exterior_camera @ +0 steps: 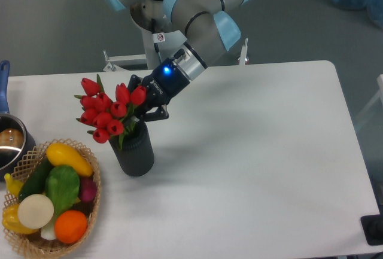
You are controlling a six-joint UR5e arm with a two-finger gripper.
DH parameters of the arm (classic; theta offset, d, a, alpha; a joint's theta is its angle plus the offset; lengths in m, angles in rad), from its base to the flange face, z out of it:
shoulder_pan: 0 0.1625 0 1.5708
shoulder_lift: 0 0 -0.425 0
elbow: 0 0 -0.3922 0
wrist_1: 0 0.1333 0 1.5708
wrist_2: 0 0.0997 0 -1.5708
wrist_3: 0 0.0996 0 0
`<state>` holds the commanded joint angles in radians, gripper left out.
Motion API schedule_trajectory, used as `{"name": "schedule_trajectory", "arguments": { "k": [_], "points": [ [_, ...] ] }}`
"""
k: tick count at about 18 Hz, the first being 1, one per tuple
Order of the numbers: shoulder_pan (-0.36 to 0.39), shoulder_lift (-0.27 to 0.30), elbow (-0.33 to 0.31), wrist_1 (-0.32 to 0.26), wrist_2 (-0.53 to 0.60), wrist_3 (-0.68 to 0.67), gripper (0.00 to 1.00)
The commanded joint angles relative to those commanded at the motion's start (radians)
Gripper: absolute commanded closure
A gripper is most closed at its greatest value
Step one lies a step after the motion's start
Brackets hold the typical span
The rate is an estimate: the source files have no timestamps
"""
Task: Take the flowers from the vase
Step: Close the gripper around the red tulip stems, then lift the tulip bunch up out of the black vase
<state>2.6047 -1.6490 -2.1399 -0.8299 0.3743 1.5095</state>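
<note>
The flowers, a bunch of red tulip buds with green leaves, stand in the dark ribbed vase at the left of the white table. My gripper reaches in from the upper right, just above the vase mouth. Its black fingers are drawn in on the right side of the bunch, at the stems. The contact itself is hidden behind the buds. The stems' lower ends are still inside the vase.
A wicker basket of fruit and vegetables sits at the front left, close to the vase. A metal pot with a blue handle stands at the left edge. The arm's base is behind the table's far edge.
</note>
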Motion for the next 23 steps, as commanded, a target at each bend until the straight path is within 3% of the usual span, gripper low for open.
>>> {"name": "schedule_trajectory", "arguments": {
  "k": [13, 18, 23],
  "points": [
    [0.026, 0.052, 0.081, -0.003, -0.144, -0.241, 0.82],
    [0.044, 0.055, 0.155, -0.003, -0.17, -0.405, 0.82],
    [0.049, 0.057, 0.161, -0.003, -0.182, -0.431, 0.82]
  ]
}}
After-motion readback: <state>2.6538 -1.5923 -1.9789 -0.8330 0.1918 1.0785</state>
